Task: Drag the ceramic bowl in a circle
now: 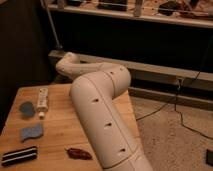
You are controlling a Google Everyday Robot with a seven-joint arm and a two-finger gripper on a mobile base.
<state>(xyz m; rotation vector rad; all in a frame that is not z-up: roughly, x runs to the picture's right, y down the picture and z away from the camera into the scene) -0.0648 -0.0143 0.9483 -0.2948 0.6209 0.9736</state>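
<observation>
White plastic arm links (107,120) fill the near middle of the camera view, rising from the bottom edge and bending back over the light wooden table (55,137); the wrist end shows at the far side, above the back edge of the table, and the gripper itself is hidden behind the arm, its fingers closed, on what cannot be told. The small orange-red ceramic bowl is nowhere visible, so it probably lies behind the arm, and which way it lies from the pincer cannot be judged; that is the one relation the circular drag depends on. Nearest on the table are a black, ridged flat bar (19,155) and a dark red leaf-shaped object (79,153), then a pale blue cloth-like piece (31,132), then a small flat blue round disc (26,108) beside a white tube (42,100) whose long axis runs near to far. Beyond lie speckled flooring (170,135), black cables (192,132) and dark metal shelving (135,20).
</observation>
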